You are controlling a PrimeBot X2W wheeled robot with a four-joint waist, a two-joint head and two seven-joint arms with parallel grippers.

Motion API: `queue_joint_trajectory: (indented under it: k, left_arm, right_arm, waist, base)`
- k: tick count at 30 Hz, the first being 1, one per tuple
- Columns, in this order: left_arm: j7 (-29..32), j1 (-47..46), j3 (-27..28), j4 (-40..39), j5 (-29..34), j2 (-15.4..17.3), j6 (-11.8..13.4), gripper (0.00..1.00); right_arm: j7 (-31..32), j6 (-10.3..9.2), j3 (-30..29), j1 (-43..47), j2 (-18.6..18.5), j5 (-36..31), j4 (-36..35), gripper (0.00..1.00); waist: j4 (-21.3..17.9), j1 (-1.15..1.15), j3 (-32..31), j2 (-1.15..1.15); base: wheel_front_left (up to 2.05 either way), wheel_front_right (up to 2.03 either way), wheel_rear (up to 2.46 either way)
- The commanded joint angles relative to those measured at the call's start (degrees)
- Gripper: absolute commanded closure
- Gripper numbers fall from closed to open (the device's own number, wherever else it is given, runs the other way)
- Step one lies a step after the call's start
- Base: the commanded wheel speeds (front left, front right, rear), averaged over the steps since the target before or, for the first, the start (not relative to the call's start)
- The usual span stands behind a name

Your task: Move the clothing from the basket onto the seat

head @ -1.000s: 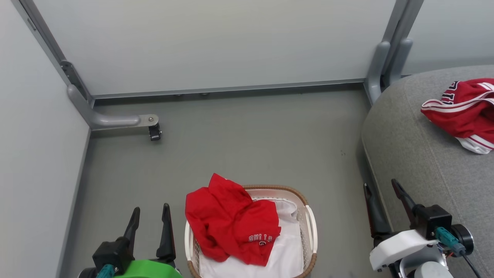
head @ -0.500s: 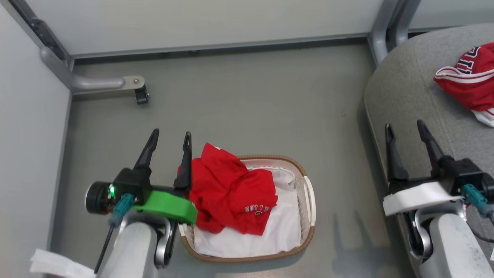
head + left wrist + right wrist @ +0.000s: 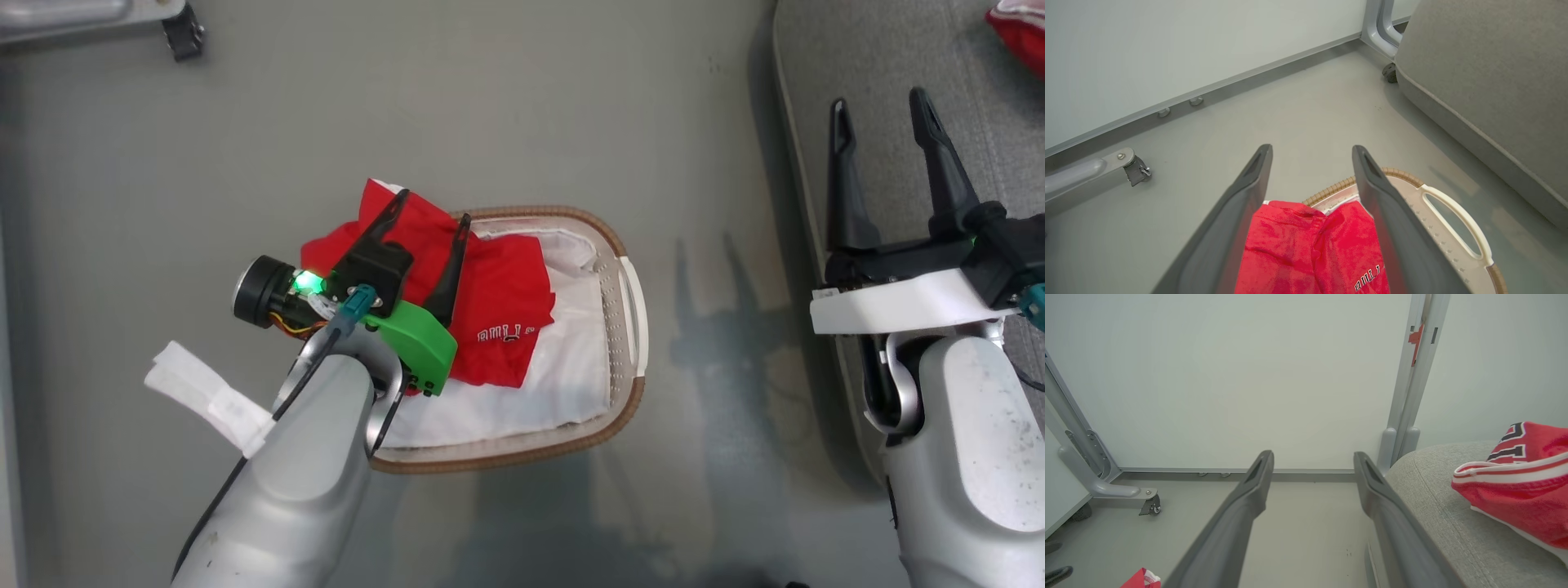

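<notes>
One red shirt (image 3: 506,294) lies in the basket (image 3: 633,327) just beneath the parted left jaws; the right jaws, also parted, hang well away.

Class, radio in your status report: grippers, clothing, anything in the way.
Left gripper, jaws open, over shirt in basket. Right gripper open, empty, by seat. Shorts on seat. No obstruction seen.

The red shirt (image 3: 490,286) in the basket (image 3: 624,327) bears small white outlined lettering (image 3: 1370,282). In the left wrist view it reads "BULL" before running out behind the right-hand finger, and in the head view it stands upright. The red shorts (image 3: 1515,486) on the seat (image 3: 1437,506) show black block characters edged in white, folded and only partly visible, so they cannot be read.
</notes>
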Motion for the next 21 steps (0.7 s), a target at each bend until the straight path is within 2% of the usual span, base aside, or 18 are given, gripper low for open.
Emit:
queue_joint_trajectory:
  k: [1,11,21]
  left_arm:
    - [0.3,-2.4,-1.2,2.2,0.6,0.4,-0.4,0.0]
    - [2.7,-9.3,-9.0,16.1,3.1,0.4,-0.8,0.0]
    - [3.2,-14.8,-11.7,24.9,5.3,1.6,0.3,0.0]
  right_arm:
    - [-0.1,-0.05,0.2,-1.6,-0.1,0.6,-0.8,0.0]
    - [-0.1,-0.05,2.2,-6.3,-0.1,2.8,-5.0,0.0]
    - [-0.1,-0.05,5.4,-8.7,-0.1,6.1,-7.2,0.0]
  waist:
    - [-5.6,-0.01,10.3,0.0]
    - [-11.1,-0.01,18.8,0.0]
    - [-16.5,-0.01,23.5,0.0]
  base:
    - [0.0,0.0,0.0]
    - [0.0,0.0,0.0]
    - [0.0,0.0,0.0]
